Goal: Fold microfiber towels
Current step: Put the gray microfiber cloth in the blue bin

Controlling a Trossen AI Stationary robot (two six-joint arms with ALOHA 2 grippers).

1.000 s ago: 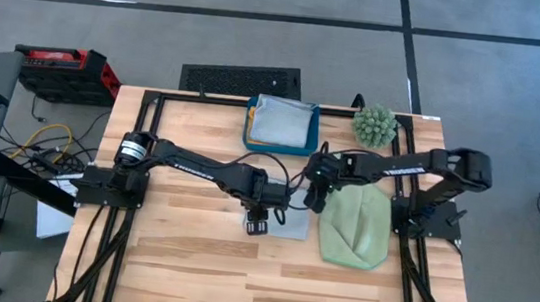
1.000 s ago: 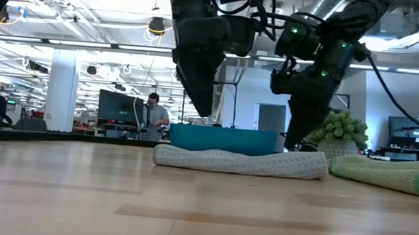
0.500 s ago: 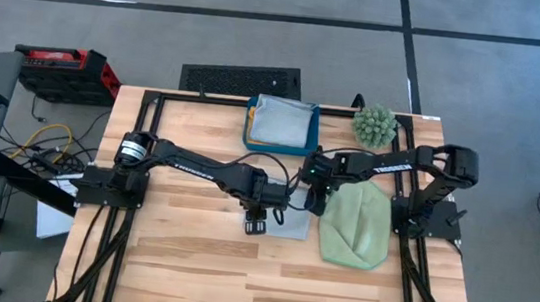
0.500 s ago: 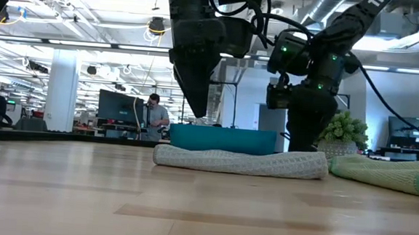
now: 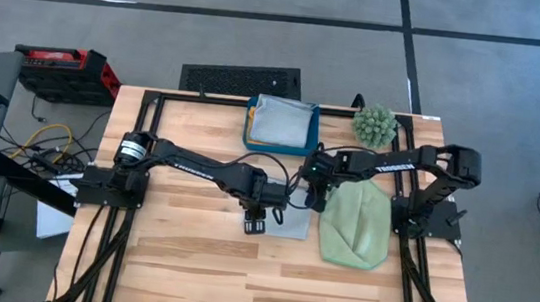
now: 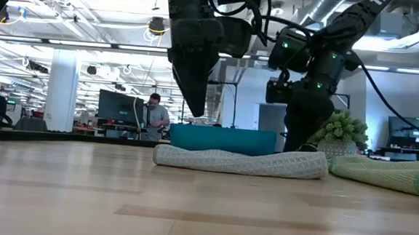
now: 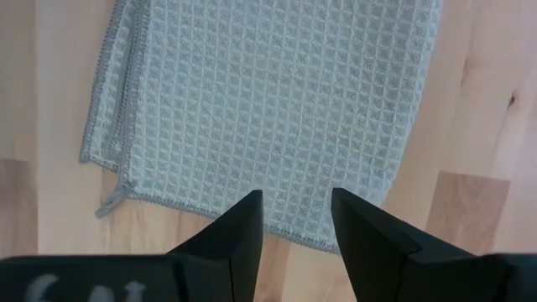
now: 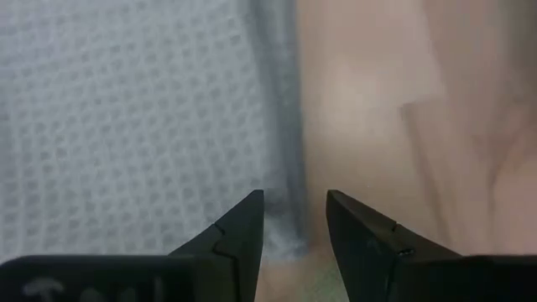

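Grey-blue towels (image 5: 288, 218): two; green towel (image 5: 355, 228): one; teal tray (image 5: 249, 129): one.

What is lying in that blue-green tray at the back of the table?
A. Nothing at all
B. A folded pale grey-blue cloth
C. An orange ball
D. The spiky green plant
B. The high view shows a pale grey-blue towel lying folded inside the teal tray, while the spiky green plant stands apart on the table to the tray's right.
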